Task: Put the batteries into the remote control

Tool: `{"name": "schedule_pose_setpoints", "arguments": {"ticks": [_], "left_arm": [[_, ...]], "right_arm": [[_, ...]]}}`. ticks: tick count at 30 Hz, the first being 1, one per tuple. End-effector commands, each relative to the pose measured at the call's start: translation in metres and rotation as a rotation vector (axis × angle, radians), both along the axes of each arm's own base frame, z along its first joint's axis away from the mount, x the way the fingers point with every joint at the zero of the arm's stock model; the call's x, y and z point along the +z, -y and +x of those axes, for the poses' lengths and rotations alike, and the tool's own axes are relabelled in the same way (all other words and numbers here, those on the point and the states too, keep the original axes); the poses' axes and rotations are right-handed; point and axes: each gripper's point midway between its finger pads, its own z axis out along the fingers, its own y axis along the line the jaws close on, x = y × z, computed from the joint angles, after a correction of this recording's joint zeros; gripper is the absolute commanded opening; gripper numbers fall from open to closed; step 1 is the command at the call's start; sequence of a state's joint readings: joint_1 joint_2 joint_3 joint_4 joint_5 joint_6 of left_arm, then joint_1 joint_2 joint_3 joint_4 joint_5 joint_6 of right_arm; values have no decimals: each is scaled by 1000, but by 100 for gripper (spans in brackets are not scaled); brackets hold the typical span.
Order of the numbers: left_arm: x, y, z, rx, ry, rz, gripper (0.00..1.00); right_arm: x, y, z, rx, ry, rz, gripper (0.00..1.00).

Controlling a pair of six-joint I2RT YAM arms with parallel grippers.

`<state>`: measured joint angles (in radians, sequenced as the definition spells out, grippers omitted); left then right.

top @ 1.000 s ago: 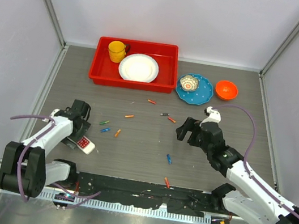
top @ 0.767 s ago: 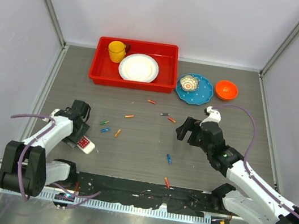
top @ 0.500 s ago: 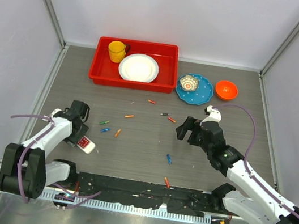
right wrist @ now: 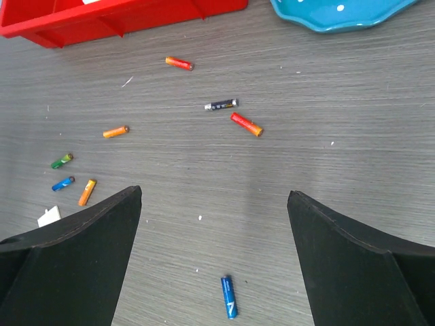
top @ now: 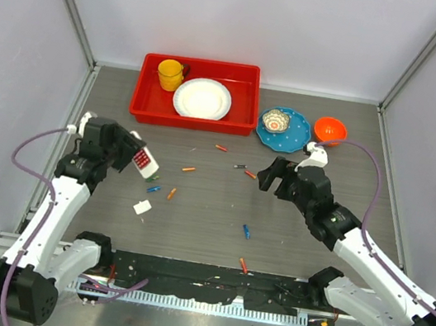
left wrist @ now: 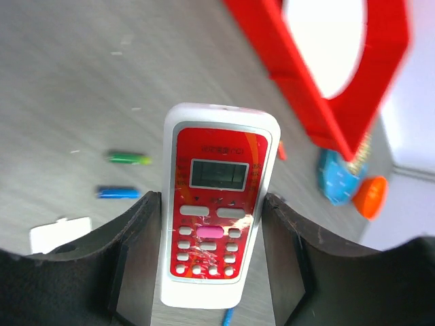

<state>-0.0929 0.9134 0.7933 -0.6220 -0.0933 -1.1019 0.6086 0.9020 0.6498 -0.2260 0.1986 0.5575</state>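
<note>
Now raised, the remote control [left wrist: 216, 197] sits clamped in the left end effector [left wrist: 209, 227].

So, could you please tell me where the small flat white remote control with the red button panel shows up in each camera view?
Top external: the remote control sits left of centre, gripped by the left gripper.
Left wrist: centre of the picture, upright between the fingers.
Right wrist: not in it.
Shared landmark: the red plastic tray, seen in all three views.
</note>
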Motion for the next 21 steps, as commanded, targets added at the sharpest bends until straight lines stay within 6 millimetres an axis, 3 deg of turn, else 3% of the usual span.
{"name": "schedule_pose_setpoints", "arguments": {"ticks": [1, 4, 11, 21], "left_arm": [[34, 46, 21, -228, 151, -79, 0], [40, 67, 28, -315, 190, -104, 0], [49, 66, 23, -351, 225, -61, 0], [21, 74, 8, -435, 184, -67, 0]], "right_arm": [[25, 1, 15, -64, 45, 27, 93], [33, -9, 12, -15, 55, 67, 93], [34, -16, 2, 58, 52, 82, 92], [14, -25, -2, 102, 6, 80, 92]]}}
